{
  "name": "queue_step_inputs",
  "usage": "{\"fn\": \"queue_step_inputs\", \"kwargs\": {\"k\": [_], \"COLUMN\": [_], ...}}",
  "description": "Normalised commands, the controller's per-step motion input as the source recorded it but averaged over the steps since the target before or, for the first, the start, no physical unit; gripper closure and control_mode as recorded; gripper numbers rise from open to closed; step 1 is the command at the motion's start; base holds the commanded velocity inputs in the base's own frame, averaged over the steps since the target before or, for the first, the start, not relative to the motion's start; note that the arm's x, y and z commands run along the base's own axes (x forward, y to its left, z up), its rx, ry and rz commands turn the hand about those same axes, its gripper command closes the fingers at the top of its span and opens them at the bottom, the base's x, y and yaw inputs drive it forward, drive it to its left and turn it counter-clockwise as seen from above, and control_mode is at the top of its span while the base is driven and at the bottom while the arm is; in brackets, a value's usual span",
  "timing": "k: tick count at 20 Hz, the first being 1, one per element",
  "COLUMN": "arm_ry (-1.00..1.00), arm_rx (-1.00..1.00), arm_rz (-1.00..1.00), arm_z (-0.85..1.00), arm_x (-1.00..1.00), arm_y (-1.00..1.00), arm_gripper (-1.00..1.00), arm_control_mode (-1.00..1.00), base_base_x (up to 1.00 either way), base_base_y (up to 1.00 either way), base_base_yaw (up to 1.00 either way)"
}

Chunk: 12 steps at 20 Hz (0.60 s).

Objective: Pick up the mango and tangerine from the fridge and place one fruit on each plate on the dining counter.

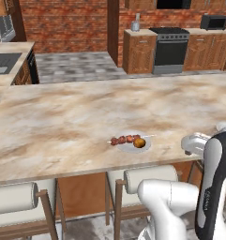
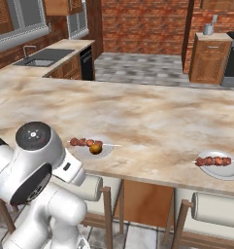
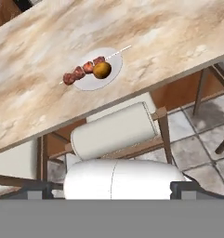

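Already one fruit (image 2: 95, 148) is sitting on the near plate (image 2: 107, 151); the gripper's jaws are standing wide open, empty. Rushing risks bumping a stool (image 3: 114, 130).

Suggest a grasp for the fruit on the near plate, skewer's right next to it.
Take the fruit across its round middle from straight above. It sits on the plate against the skewer, so set the end effector's fingers along the skewer's line, probably clear of the meat. A low side approach would likely hit plate or skewer.
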Motion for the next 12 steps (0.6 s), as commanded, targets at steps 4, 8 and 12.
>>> {"fn": "queue_step_inputs", "kwargs": {"k": [4, 8, 12], "arm_ry": [-0.11, -0.02, 0.01], "arm_rx": [-0.06, -0.05, -0.04], "arm_rz": [-0.29, -0.06, 0.01], "arm_z": [0.0, -0.01, -0.02], "arm_x": [-0.25, -0.11, -0.02], "arm_y": [0.55, 0.24, 0.06], "arm_gripper": [-1.0, -1.0, -1.0], "arm_control_mode": [-1.0, -1.0, -1.0], "base_base_x": [0.0, 0.0, 0.0], "base_base_y": [0.0, 0.0, 0.0], "base_base_yaw": [0.0, 0.0, 0.0]}}
